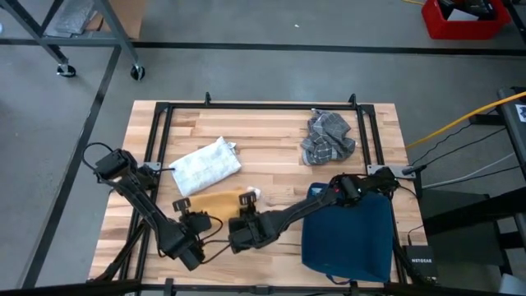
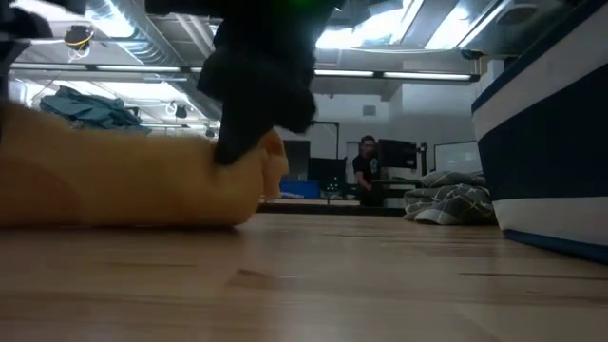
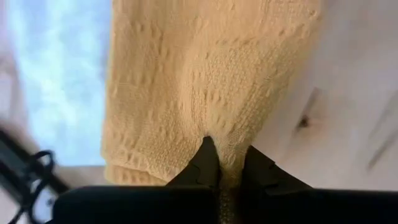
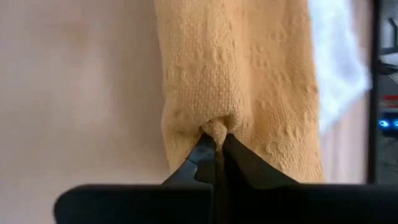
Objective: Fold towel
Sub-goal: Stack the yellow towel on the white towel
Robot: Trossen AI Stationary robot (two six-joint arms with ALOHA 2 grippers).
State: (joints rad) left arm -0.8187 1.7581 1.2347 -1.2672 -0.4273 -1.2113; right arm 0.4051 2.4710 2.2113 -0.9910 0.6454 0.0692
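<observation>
A yellow towel (image 1: 215, 202) lies folded near the table's front edge, between my two grippers. My left gripper (image 1: 196, 220) is shut on its near left part, and the left wrist view fills with the yellow weave (image 3: 205, 68). My right gripper (image 1: 246, 219) is shut on its near right part; the low view shows it (image 2: 249, 142) at the towel's right end (image 2: 271, 166). Most of the towel (image 2: 123, 180) rests on the wood. My left gripper pinches a small pucker of the towel's near edge (image 3: 225, 135) between its two fingers (image 3: 202, 165), slanting down from the near side. The cloth spreads away from the fingers onto the table; how many layers are caught cannot be told. My right gripper pinches a bunched fold at the towel's near right edge (image 4: 215, 126) between its two fingers (image 4: 198, 158), slanting down from the near right. The cloth there is raised a little (image 2: 274, 152), while the rest lies on the table.
A white towel (image 1: 205, 165) lies just beyond the yellow one. A grey patterned towel (image 1: 329, 138) sits at the far right. A dark blue bin (image 1: 349, 234) stands at the near right, close to my right arm. A person (image 2: 366, 171) stands in the room behind.
</observation>
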